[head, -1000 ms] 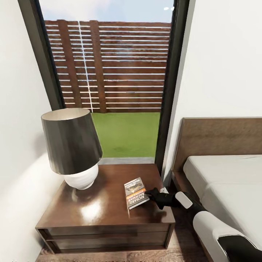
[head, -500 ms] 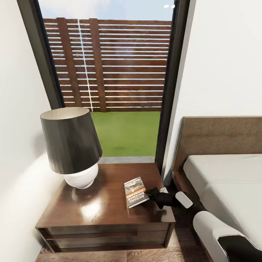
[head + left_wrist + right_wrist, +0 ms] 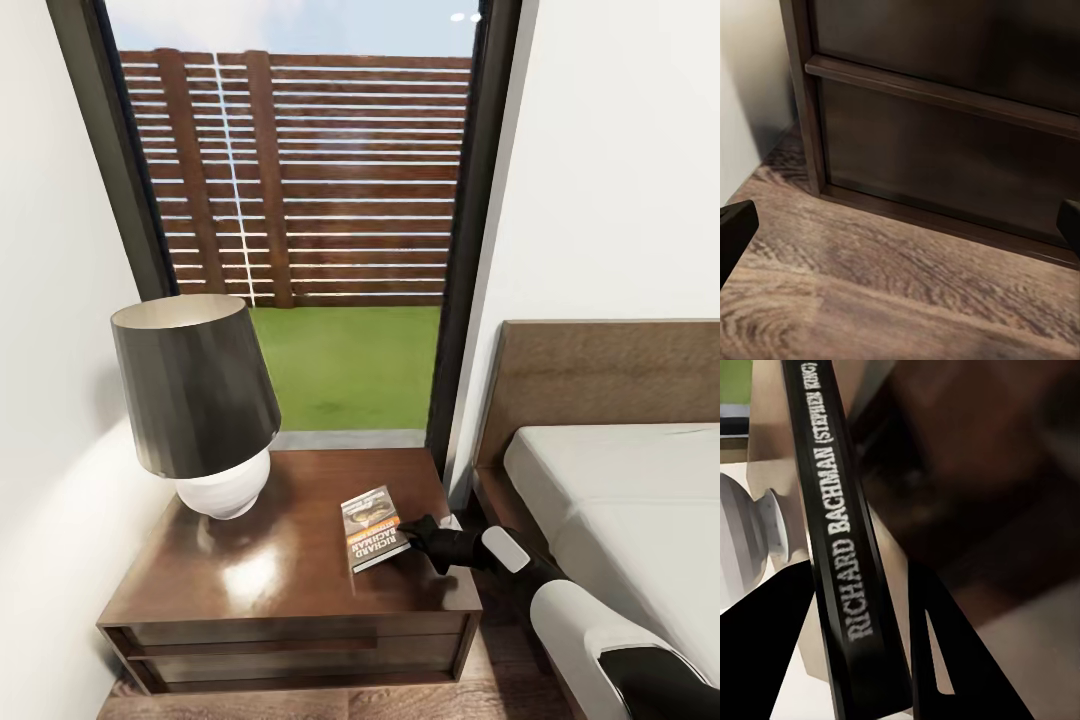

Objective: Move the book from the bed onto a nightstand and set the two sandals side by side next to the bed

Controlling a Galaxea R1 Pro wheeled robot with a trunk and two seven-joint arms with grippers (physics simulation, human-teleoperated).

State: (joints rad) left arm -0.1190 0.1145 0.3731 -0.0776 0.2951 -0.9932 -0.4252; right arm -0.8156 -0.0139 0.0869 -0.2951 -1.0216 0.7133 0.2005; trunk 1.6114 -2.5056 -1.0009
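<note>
A bedroom corner seen from above. In the lower left of the head view stands a dark reddish-brown nightstand with a glossy top, set against a white wall. A lamp with a black shade and a round white base sits on its left side. The book is held tilted over the right part of the nightstand top, its orange-red band with white letters facing up. The right tool reaches in from the lower right, its black tip at the book's near right edge. In the right wrist view, the book's dark spine, reading "RICHARD BACHMAN", sits between the two black fingers, which close against it on either side. At the right of the head view is the bed, with a light-grey mattress and a dark wooden headboard. Behind the nightstand, a tall window shows green grass and a slatted wooden fence. In the left wrist view, the left tool hangs wide open above a wooden floor, facing the nightstand's dark front, holding nothing.
</note>
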